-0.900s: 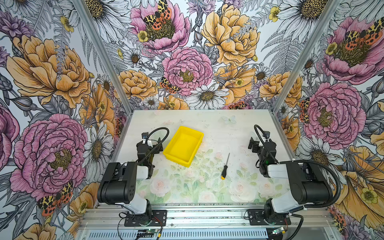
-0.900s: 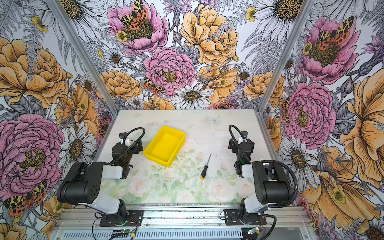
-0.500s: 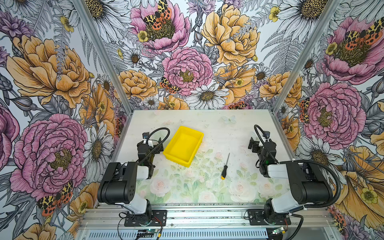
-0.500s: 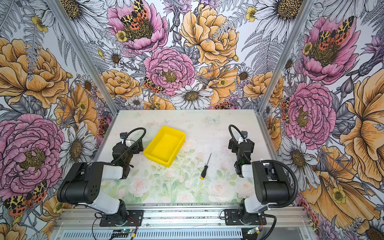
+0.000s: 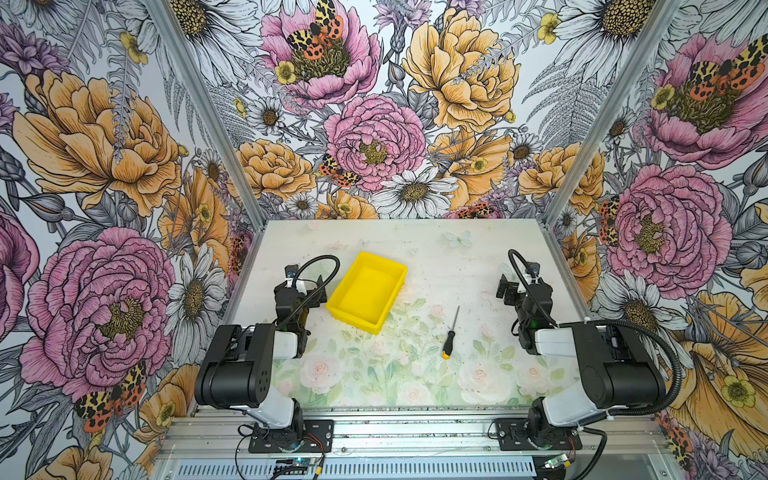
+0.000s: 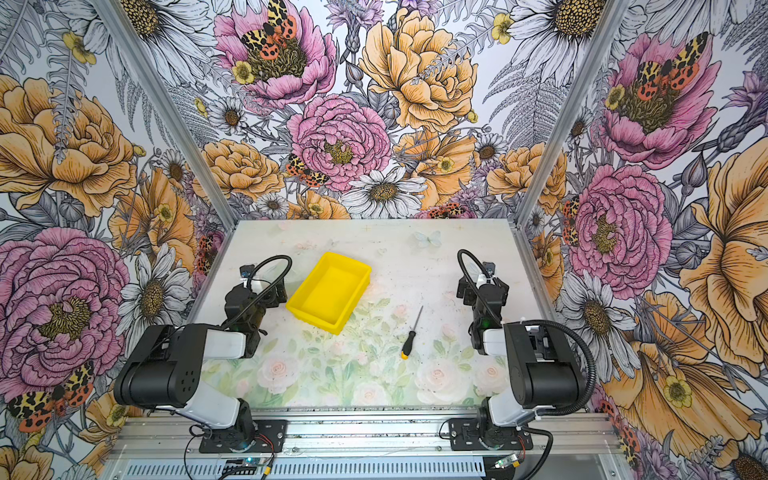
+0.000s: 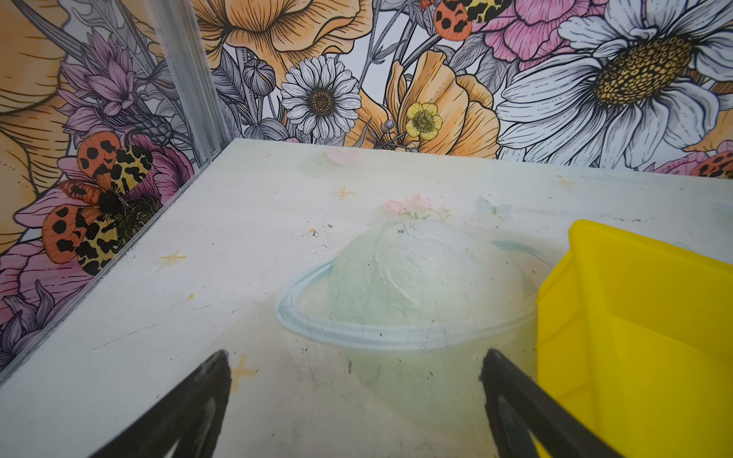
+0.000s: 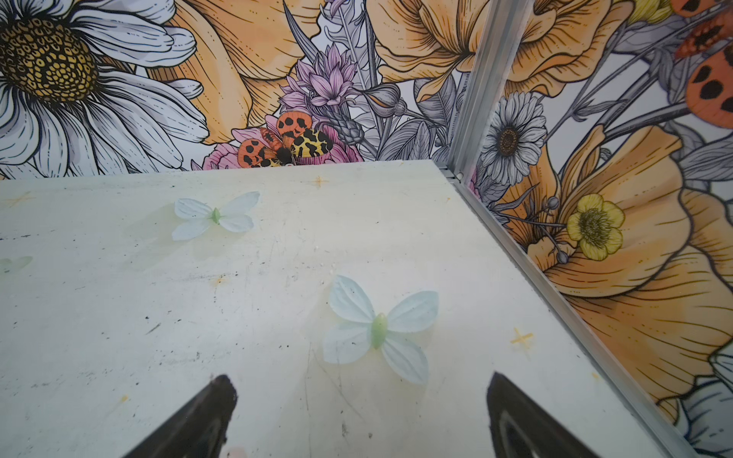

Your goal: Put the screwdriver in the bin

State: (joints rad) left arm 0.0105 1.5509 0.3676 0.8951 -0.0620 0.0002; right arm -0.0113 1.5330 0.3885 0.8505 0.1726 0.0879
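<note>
Screwdriver (image 5: 451,332): lying flat on the bench (image 5: 415,245), outside the bin and touched by neither hand. The yellow-capped handle is toward the near edge and the shaft points to the far wall. Seen in both top views (image 6: 411,332).
Bin (image 5: 368,291): yellow, set askew, left of centre. Its near corner is near the screwdriver but apart from it.
Left hand (image 7: 355,357): fingers spread wide with nothing between them, low over the bench. The bin wall (image 7: 634,337) is just beside one finger.
Right hand (image 8: 361,380): fingers spread wide, gripping nothing, over bare bench near the right wall. It is well apart from the screwdriver.
</note>
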